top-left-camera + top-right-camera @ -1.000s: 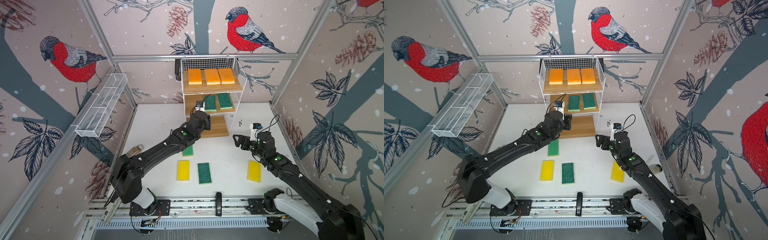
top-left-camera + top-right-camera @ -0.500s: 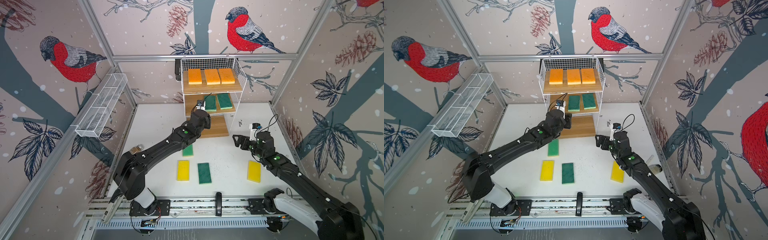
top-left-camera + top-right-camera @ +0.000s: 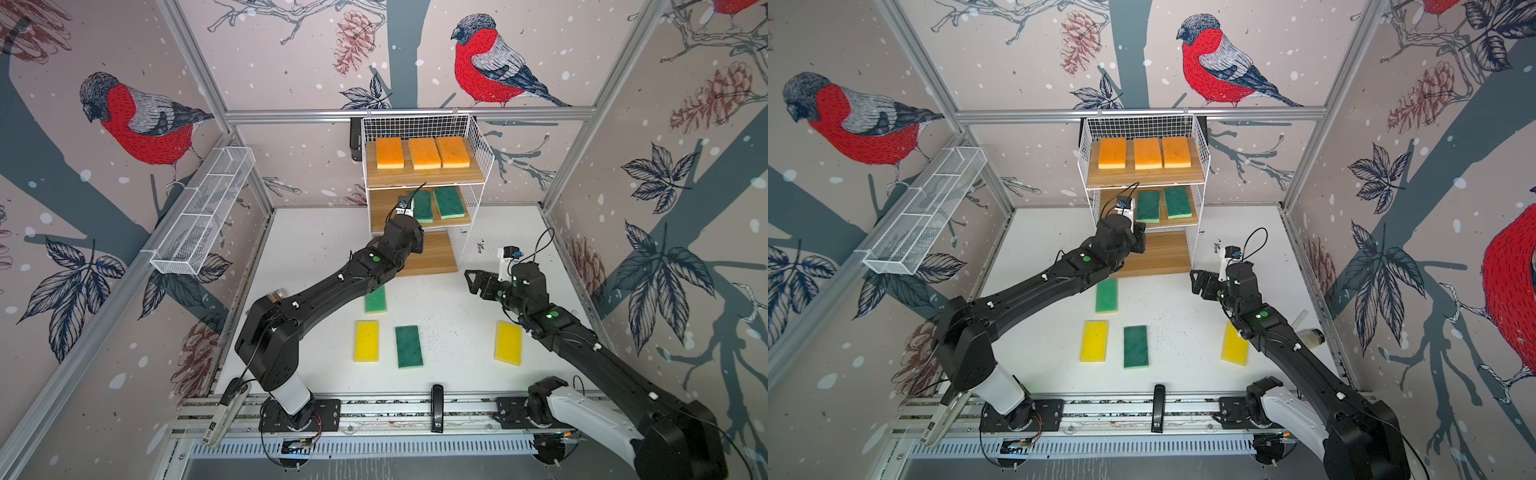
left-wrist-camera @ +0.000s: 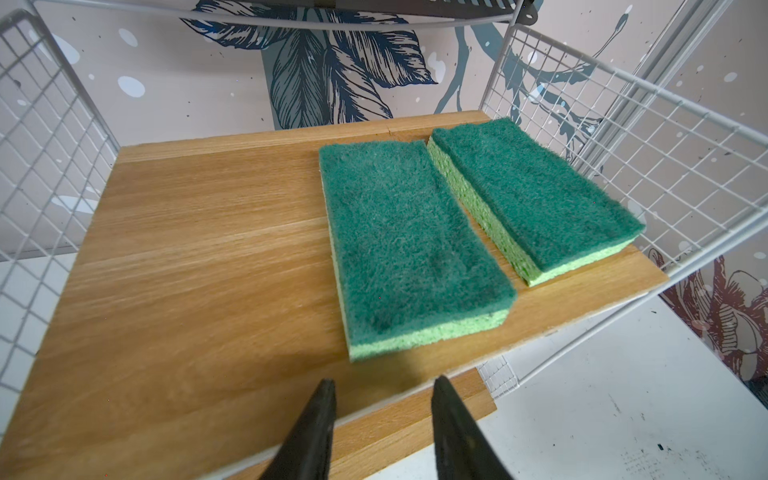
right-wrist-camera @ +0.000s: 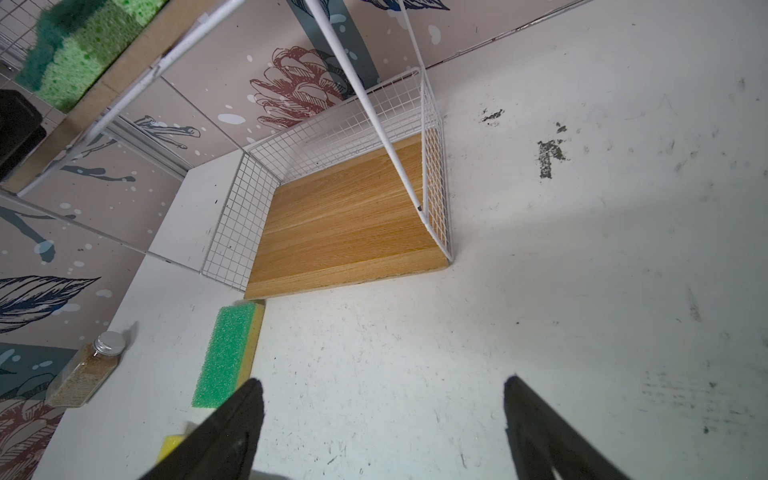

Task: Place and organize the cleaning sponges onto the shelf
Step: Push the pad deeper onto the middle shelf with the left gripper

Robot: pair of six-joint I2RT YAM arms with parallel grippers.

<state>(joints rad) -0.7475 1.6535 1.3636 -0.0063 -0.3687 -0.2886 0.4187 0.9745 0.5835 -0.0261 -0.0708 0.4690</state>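
green sponges (image 4: pixel 411 245): two, side by side on middle board (image 4: pixel 208 249) of the shelf (image 3: pixel 415 126); i see left gripper (image 4: pixel 384 379) narrowly parted, empty (right gripper (image 5: pixel 383 379) wide, empty).

shelf (image 3: pixel 415 126): white wire grid. boards (image 4: pixel 187 249): light-brown, wood-grain streaks. top-board sponges (image 3: pixel 424 153): orange, x3. mid-board sponges (image 4: pixel 411 245): dk green fuzzy face over lt green body, x2. table (image 5: pixel 540 291): white w/ dark scuff marks. on it: yellow sponges (image 3: pixel 366 340) x2, dk green sponge (image 3: pixel 409 346), brighter green sponge (image 5: pixel 226 353) w/ yellow edge. walls (image 3: pixel 291 62): pinkish-beige, white flecks, red-breasted grey birds, blue-grey branches, brown pinecones. mesh tray (image 3: pixel 203 220): white. arms (image 3: pixel 332 286): black, white base links.
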